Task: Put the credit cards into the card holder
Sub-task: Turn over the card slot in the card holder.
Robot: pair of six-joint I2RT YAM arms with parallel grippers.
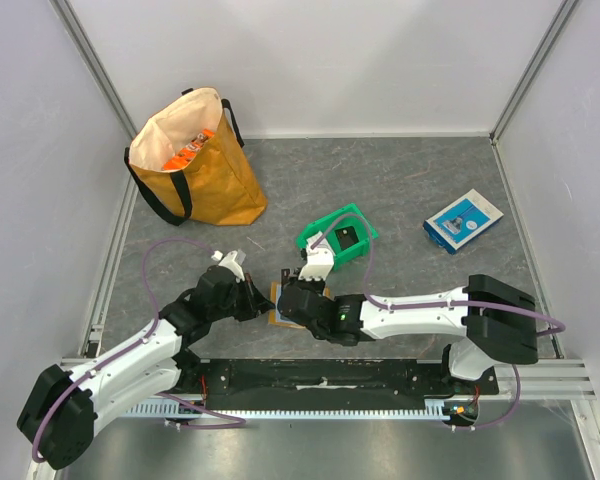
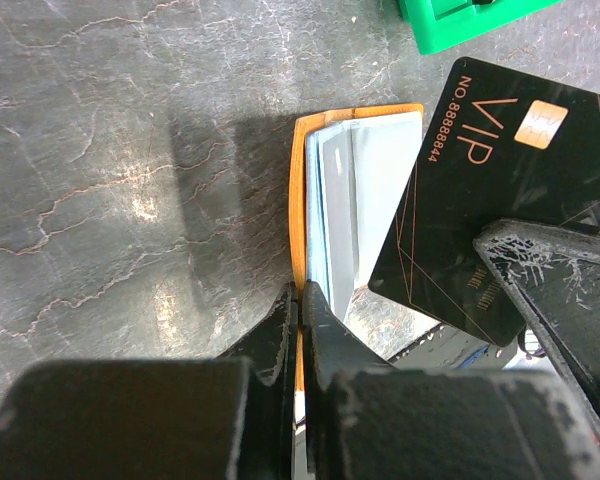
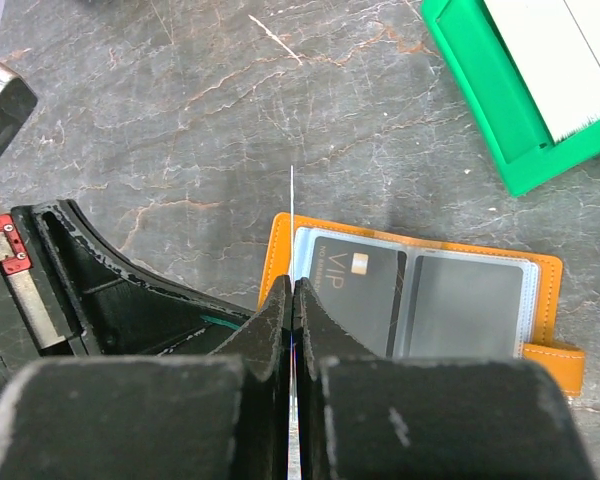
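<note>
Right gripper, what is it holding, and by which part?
The right gripper is shut on the black VIP card, pinching the end away from its gold chip.

In the right part of the left wrist view, the black card [image 2: 470, 220] carries gold letters "VIP" and, along its edge, "NO.8888844". I am not sure of the exact count of eights.
</note>
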